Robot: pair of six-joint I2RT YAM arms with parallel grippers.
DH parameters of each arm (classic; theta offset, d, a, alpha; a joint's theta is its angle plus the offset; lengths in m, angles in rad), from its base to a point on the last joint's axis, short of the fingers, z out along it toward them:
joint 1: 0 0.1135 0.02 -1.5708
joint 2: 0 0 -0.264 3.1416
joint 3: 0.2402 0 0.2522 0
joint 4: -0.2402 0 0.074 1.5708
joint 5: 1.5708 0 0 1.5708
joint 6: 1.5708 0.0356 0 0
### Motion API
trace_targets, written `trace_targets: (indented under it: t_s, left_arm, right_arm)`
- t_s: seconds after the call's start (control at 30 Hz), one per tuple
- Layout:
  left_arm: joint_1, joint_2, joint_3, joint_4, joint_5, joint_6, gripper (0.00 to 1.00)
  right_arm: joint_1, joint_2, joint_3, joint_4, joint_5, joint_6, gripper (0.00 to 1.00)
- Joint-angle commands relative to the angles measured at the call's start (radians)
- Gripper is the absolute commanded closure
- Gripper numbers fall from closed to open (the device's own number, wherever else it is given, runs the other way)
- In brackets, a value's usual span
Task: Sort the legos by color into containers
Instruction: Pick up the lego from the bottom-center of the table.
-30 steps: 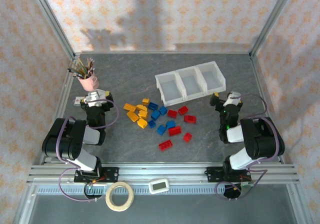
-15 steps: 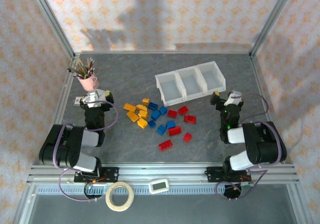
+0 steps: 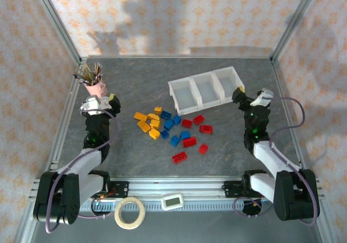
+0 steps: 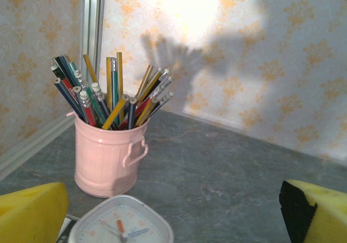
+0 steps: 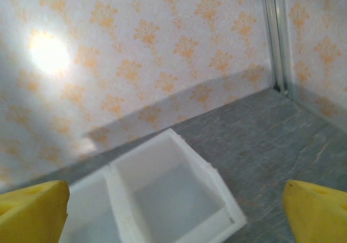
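The legos lie loose mid-table: yellow-orange ones on the left, blue ones in the middle, red ones on the right. Behind them stand the containers, three joined white bins, all empty. My left gripper hovers left of the bricks, close to the pink cup, open with nothing between its yellow fingers. At the right end of the bins my right gripper is open too. Between its fingertips I look into the end bin.
A pink cup of pencils stands at the back left, with a small white clock lying in front of it. A tape roll and a white timer rest on the front rail. Patterned walls and metal posts enclose the table.
Both arms have lifted their grippers. The left gripper moved a little back toward the pink cup. The right gripper moved back and right, beside the end bin. The bricks have not moved.
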Motion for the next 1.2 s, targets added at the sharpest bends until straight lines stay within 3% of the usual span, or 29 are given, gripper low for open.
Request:
trace_targets:
  t_s: [0.0, 0.2, 0.5, 0.57, 0.67, 0.93, 1.17]
  left_arm:
    - [0.001, -0.041, 0.047, -0.14, 0.036, -0.121, 0.0]
    - [0.005, -0.139, 0.023, -0.245, 0.034, -0.319, 0.0]
    - [0.004, -0.27, 0.036, -0.424, 0.22, -0.352, 0.01]
    - [-0.003, -0.282, 0.031, -0.419, 0.298, -0.366, 0.01]
    - [-0.034, -0.274, 0.083, -0.539, 0.315, -0.385, 0.01]
    - [-0.274, -0.262, 0.102, -0.581, 0.309, -0.454, 0.01]
    - [-0.526, -0.213, 0.107, -0.57, 0.215, -0.482, 0.01]
  right_arm:
    - [-0.006, -0.008, 0.045, -0.23, 0.032, 0.228, 0.0]
    - [-0.007, 0.035, 0.092, -0.364, -0.042, 0.274, 0.0]
    - [0.014, 0.119, 0.218, -0.651, -0.184, 0.23, 0.0]
    - [0.042, 0.127, 0.242, -0.706, -0.189, 0.218, 0.0]
    - [0.108, 0.118, 0.261, -0.786, -0.151, 0.204, 0.0]
    - [0.257, 0.095, 0.281, -1.0, -0.073, 0.263, 0.0]
    - [0.443, 0.063, 0.227, -1.104, -0.001, 0.411, 0.0]
